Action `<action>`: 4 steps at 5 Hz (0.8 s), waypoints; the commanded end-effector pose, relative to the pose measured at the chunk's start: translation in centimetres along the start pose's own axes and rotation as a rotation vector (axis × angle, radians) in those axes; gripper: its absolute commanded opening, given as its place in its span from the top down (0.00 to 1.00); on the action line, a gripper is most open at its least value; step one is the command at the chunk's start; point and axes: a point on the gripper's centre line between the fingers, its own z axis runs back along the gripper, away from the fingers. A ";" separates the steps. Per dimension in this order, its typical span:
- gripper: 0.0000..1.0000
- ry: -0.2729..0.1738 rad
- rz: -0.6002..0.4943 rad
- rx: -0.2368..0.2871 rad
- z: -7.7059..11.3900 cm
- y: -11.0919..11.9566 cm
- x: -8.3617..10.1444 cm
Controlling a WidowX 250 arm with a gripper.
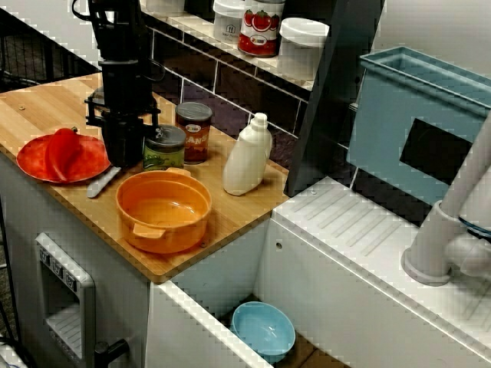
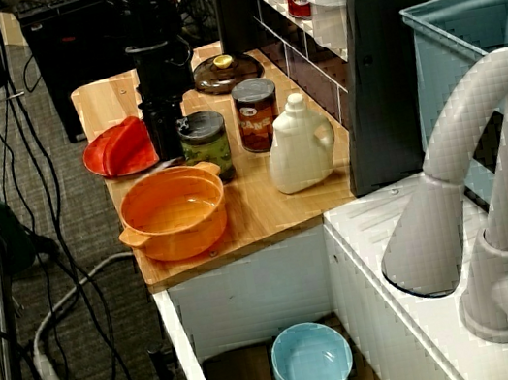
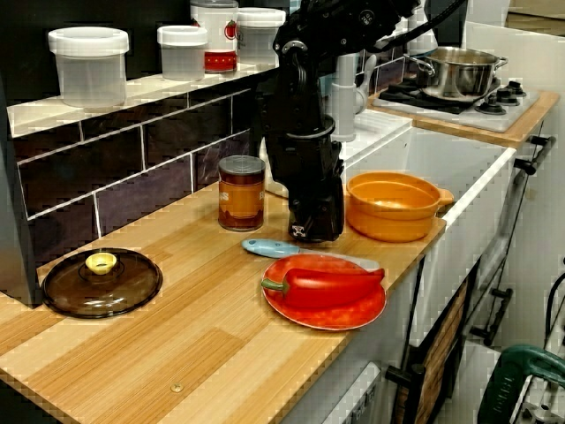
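long pale wooden counter (image 1: 46, 115), white sink (image 1: 222, 268) at its 3 o'clock end in the high front view, with a small light-blue bowl (image 1: 263, 330) on the sink floor.

black robot arm (image 1: 123, 46) comes straight down over the counter's middle. the gripper (image 1: 123, 157) sits low, at or just above the wood. its fingers are lost in the black housing in all three views, so i cannot tell whether they stand apart or together. nothing seen held.

round orange two-handled pot (image 1: 165, 234) at 5 o'clock of the gripper, near, empty.
flat red plate (image 1: 31, 165) at 9 o'clock, carrying a long red pepper (image 1: 63, 151).
white plastic bottle (image 1: 247, 159) at 3 o'clock, well apart.
dark glass pot lid (image 3: 101, 283) lies far along the counter in the low side view.
brown labelled tin can (image 1: 194, 132) at 2 o'clock.

green glass jar with grey metal lid (image 1: 164, 149): upright on the wood, long axis vertical, just beside the gripper at 3 o'clock. whether they touch is unclear.

blue-handled table knife (image 1: 102, 182) lies flat at 7 o'clock, against the plate's rim.
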 end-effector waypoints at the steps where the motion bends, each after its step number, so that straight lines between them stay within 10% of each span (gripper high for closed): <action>1: 1.00 -0.040 -0.008 0.005 0.5 -0.5 0.5; 4: 1.00 -0.031 0.000 0.006 -0.2 -1.5 0.5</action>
